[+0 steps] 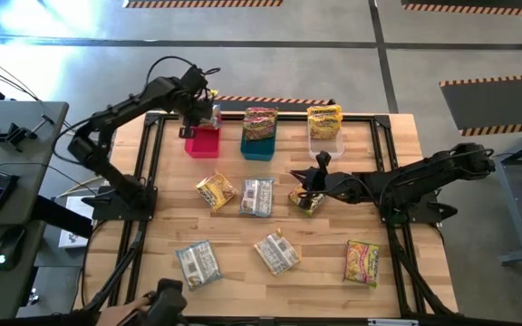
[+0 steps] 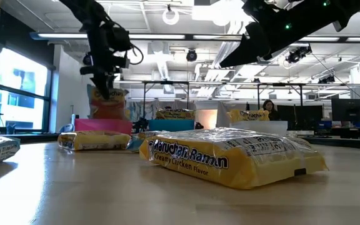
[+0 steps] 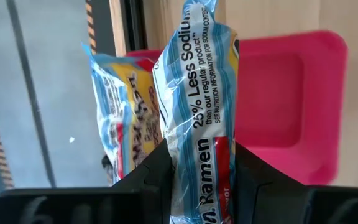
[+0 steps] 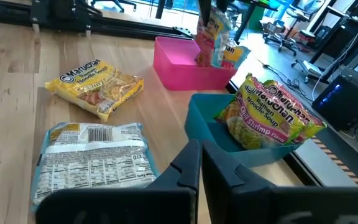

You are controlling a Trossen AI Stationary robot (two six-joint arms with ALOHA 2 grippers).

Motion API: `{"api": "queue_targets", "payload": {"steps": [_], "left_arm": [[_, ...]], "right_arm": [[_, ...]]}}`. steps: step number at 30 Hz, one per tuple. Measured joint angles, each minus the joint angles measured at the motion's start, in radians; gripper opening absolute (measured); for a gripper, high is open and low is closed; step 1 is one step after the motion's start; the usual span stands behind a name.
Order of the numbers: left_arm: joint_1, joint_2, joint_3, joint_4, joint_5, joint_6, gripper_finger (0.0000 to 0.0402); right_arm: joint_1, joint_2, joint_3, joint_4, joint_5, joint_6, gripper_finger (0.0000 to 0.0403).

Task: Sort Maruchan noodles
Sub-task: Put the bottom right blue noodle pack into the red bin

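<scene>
Left gripper [image 1: 208, 115] over the pink bin [image 1: 202, 142] at the back of the tabletop [image 1: 243, 263], fingers [image 3: 148, 171] clamped on a 25% Less Sodium ramen packet [image 3: 197, 118] held upright above the bin. Right gripper [image 1: 320, 163] is mid-table, just beside a yellow packet [image 1: 304, 201], fingers pressed together on nothing. Blue bin [image 1: 259, 145] holds lime chili shrimp packets [image 4: 269, 115]; clear bin [image 1: 326, 143] holds a yellow one [image 1: 323, 120]. Loose packets on the tabletop: yellow [image 1: 215, 191], silvery [image 1: 256, 196], two more silvery near the front [image 1: 197, 264] [image 1: 276, 253], one shrimp [image 1: 362, 262].
</scene>
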Motion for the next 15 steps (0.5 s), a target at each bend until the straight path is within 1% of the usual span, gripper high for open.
{"api": "queue_targets", "payload": {"steps": [6, 15], "left_arm": [[0.013, 0.097, 0.063, -0.001, 0.031, 0.000, 0.0081], [0.034, 0.199, 0.067, 0.023, 0.037, -0.011, 0.0083]], "right_arm": [[0.000, 0.000, 0.000, -0.003, -0.004, 0.023, 0.0000], [0.000, 0.000, 0.000, -0.006, -0.004, 0.023, 0.0000]]}}
